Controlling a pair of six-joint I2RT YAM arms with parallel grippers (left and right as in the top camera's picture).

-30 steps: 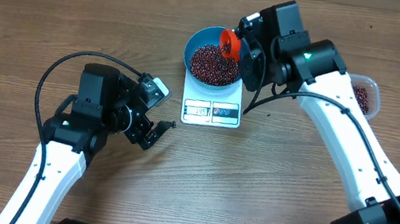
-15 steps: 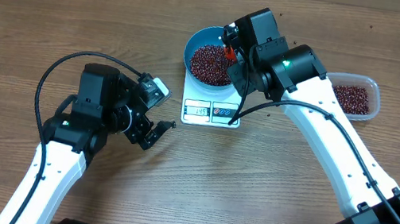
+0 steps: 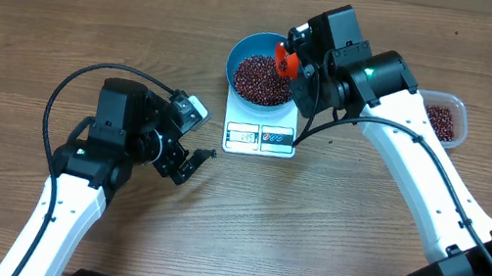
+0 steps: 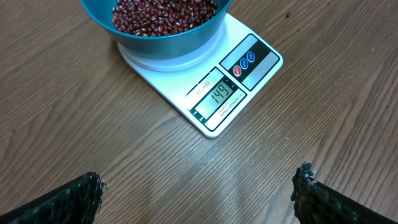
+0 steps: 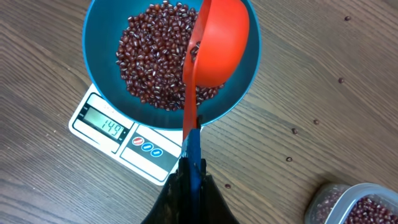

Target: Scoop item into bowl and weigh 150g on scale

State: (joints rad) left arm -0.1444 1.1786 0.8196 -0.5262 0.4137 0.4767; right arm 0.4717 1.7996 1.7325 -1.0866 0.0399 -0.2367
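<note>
The blue bowl (image 3: 236, 57) stands on the white scale (image 3: 261, 137) and holds a heap of dark red beans, the item (image 3: 257, 78). The scale's display (image 5: 112, 129) reads 149. My right gripper (image 5: 193, 174) is shut on the blue handle of a red-orange scoop (image 5: 221, 40). The scoop hangs turned on its side over the bowl's right part. My left gripper (image 4: 199, 193) is open over bare wood to the left of the scale (image 4: 249, 68), with nothing between its fingers (image 4: 74, 199).
A clear plastic tub (image 3: 447, 120) with more beans stands to the right of the scale, partly under the right arm. A few stray beans (image 5: 294, 131) lie on the wood between the bowl and the tub.
The right arm swung left over the bowl half a second ago and has come back right, with the scoop again showing above the bowl's right side. The left arm has not moved.
</note>
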